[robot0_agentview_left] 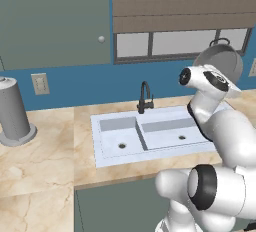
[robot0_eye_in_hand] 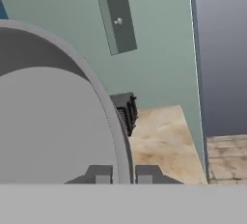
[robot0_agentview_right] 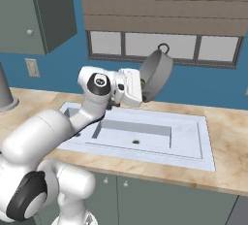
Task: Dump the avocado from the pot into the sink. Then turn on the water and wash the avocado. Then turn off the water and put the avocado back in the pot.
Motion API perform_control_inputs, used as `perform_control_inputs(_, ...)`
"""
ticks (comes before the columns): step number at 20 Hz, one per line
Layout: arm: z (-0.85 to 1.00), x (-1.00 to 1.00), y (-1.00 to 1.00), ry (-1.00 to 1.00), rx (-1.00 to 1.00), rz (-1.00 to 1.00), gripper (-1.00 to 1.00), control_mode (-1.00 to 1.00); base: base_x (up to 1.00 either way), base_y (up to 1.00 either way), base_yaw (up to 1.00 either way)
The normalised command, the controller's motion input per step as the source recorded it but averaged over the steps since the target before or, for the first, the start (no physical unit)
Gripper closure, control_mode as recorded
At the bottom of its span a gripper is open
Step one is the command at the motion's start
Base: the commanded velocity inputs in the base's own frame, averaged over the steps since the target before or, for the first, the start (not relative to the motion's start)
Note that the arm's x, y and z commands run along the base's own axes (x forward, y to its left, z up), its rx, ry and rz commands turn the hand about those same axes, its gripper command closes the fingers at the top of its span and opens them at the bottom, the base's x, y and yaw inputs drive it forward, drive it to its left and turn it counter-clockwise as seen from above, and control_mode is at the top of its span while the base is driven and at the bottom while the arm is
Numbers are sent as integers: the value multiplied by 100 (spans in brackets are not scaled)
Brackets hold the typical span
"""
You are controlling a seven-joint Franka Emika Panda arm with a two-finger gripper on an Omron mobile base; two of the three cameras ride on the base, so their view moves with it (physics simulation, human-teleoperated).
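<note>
The grey pot (robot0_agentview_right: pixel 157 71) hangs in the air above the right basin of the sink (robot0_agentview_right: pixel 186 141), tipped steeply on its side with its mouth toward my hand. One loop handle (robot0_agentview_right: pixel 164 47) points up. My gripper (robot0_eye_in_hand: pixel 123 175) is shut on the pot's rim (robot0_eye_in_hand: pixel 108 107), which runs between the two fingertips. A small green lump that looks like the avocado (robot0_agentview_right: pixel 142 80) sits at the pot's low rim beside my hand. From the left the pot (robot0_agentview_left: pixel 223 60) shows behind my wrist, high above the sink (robot0_agentview_left: pixel 107 148). Both basins look dry.
The black curved faucet (robot0_agentview_left: pixel 144 97) stands behind the basins. A tall grey cylinder on a round base (robot0_agentview_left: pixel 13 111) is on the left counter. A dark slotted appliance (robot0_eye_in_hand: pixel 126 113) sits on the counter past the pot. Window and blinds are behind.
</note>
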Motion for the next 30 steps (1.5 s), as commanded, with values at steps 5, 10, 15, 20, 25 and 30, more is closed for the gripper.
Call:
perform_control_inputs(5, 0, 0, 0, 0, -25, -4, 100, -100, 0, 0, 0)
perform_control_inputs(10, 0, 0, 0, 0, -26, -3, 100, -100, 0, 0, 0)
perform_control_inputs(15, 0, 0, 0, 0, -27, -3, 100, -100, 0, 0, 0)
perform_control_inputs(20, 0, 0, 0, 0, -24, -4, 100, -100, 0, 0, 0)
perform_control_inputs(25, 0, 0, 0, 0, -23, -5, 100, -100, 0, 0, 0)
perform_control_inputs(30, 0, 0, 0, 0, -21, -6, 100, -100, 0, 0, 0)
